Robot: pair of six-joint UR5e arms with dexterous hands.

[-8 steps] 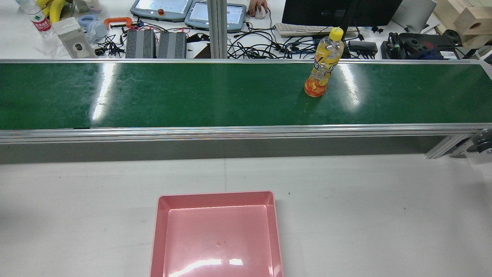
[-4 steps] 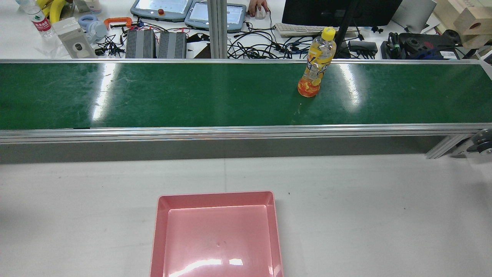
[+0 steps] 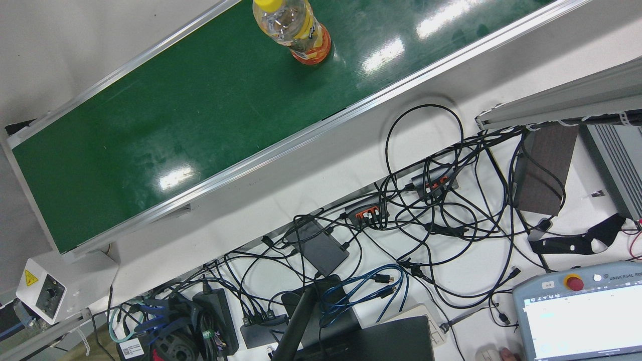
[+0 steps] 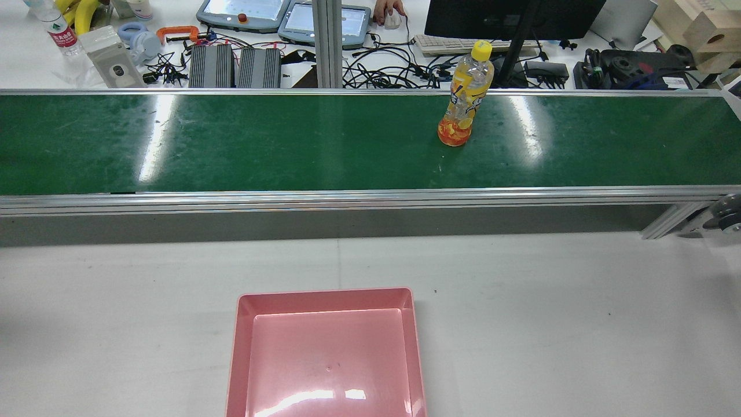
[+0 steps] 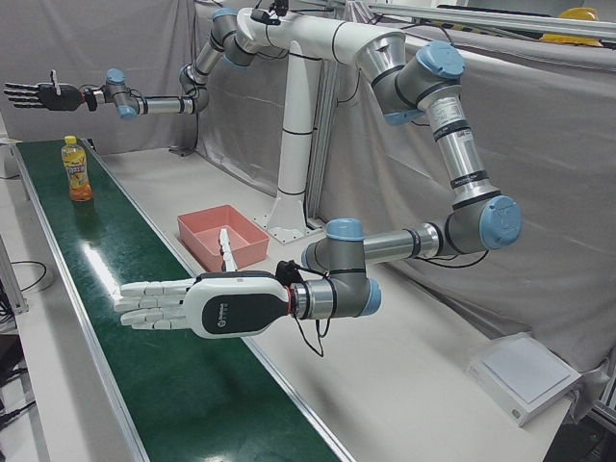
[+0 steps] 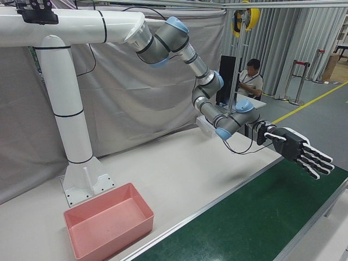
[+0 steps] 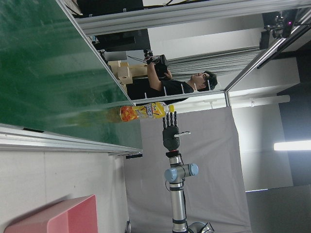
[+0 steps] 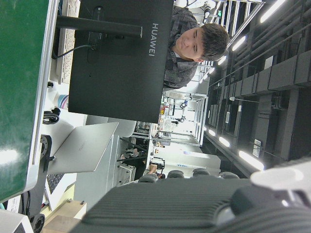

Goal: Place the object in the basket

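— Status of the left hand is requested.
— The left hand (image 5: 183, 306) is held level over the conveyor belt (image 4: 231, 145). Its fingers (image 5: 142, 306) are stretched out flat and apart; nothing is gripped.

— And the basket?
— The pink basket (image 4: 324, 298) is seen on the white tabletop (image 4: 550, 318), at its near edge in the rear view and about midway along it. It is well apart from the belt.

— Location of the object?
— The orange drink bottle (image 4: 463, 98), yellow-capped, is found upright on the belt, right of the belt's middle in the rear view and nearer its far edge. It is touched by neither hand.

— Status of the right hand?
— The right hand (image 6: 296, 148) is held out above the belt. Its fingers (image 6: 318, 163) are extended and apart, and nothing is held.
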